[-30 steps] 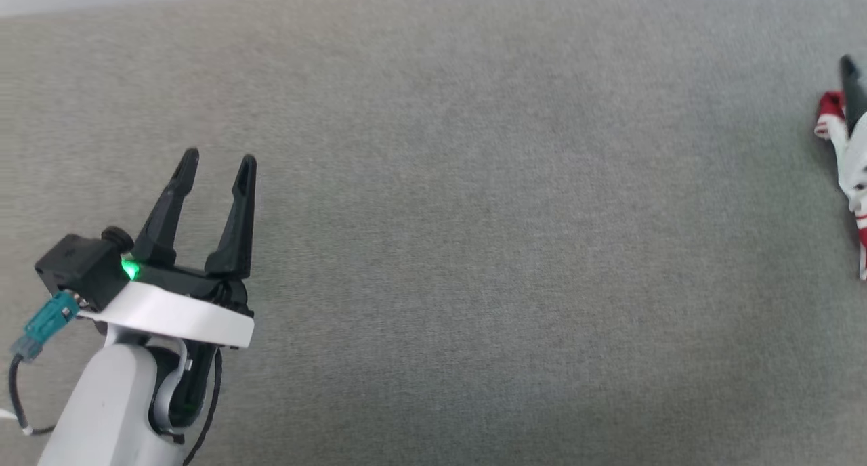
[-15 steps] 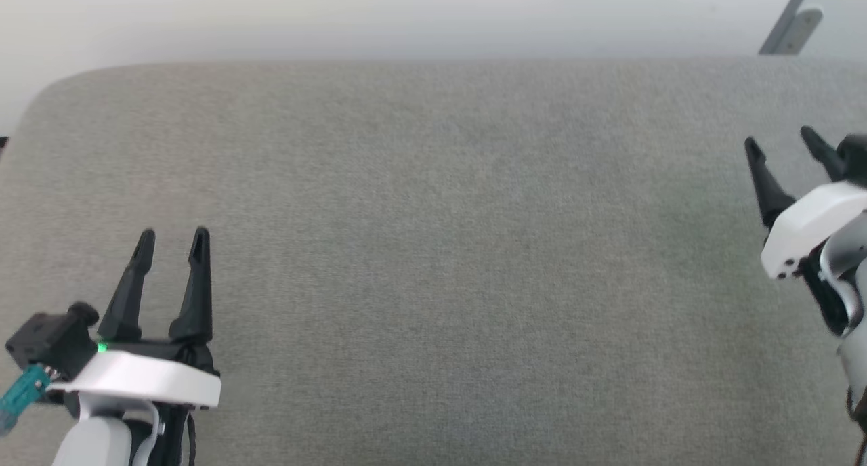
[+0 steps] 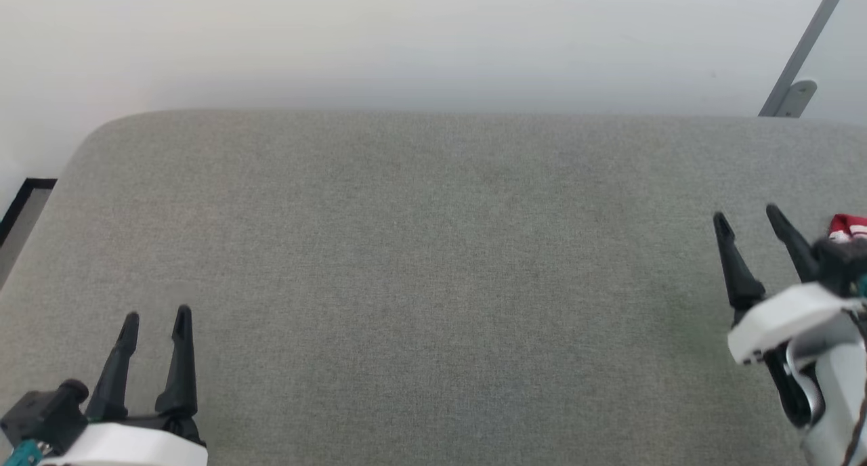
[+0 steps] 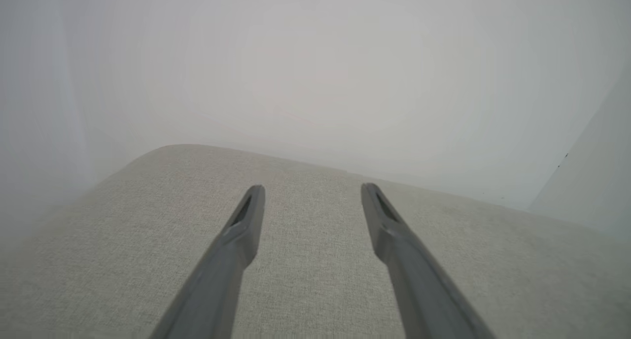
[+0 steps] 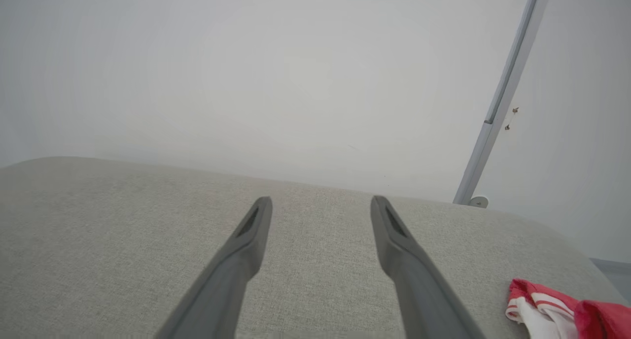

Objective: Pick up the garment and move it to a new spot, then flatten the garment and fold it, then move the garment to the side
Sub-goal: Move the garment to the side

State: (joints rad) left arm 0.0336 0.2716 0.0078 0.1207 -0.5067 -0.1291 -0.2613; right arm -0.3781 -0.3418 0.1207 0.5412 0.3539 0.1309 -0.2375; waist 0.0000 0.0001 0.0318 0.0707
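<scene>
**On the grey table: both hands open, garment off to the right**

From the head view, the fabric-covered table [image 3: 433, 249] spreads wide under a pale wall [image 3: 406, 46]. The left hand [image 3: 156, 315] sits at the lower left, its two dark fingers parted and pointing up the frame with bare cloth between them. The right hand [image 3: 746, 215] is at the right side, fingers likewise spread and gripping nothing. Just past its outer finger, at the frame's right edge, a small red-and-white piece of the garment [image 3: 848, 227] shows, partly hidden behind the hand's dark body. A slanted grey metal post [image 3: 802, 49] stands against the wall at the upper right.

From the left wrist view, the left hand [image 4: 311, 188] hangs open above the table [image 4: 98, 240], whose rounded far corner meets the wall [image 4: 315, 73].

From the right wrist view, the right hand [image 5: 321, 201] is open over the table [image 5: 98, 230]. The garment [image 5: 557, 312] lies crumpled on the table at the lower right, near the rounded right end and apart from the fingers: red folds, a white panel, red-and-white striped trim. The post [image 5: 508, 92] rises behind it.
</scene>
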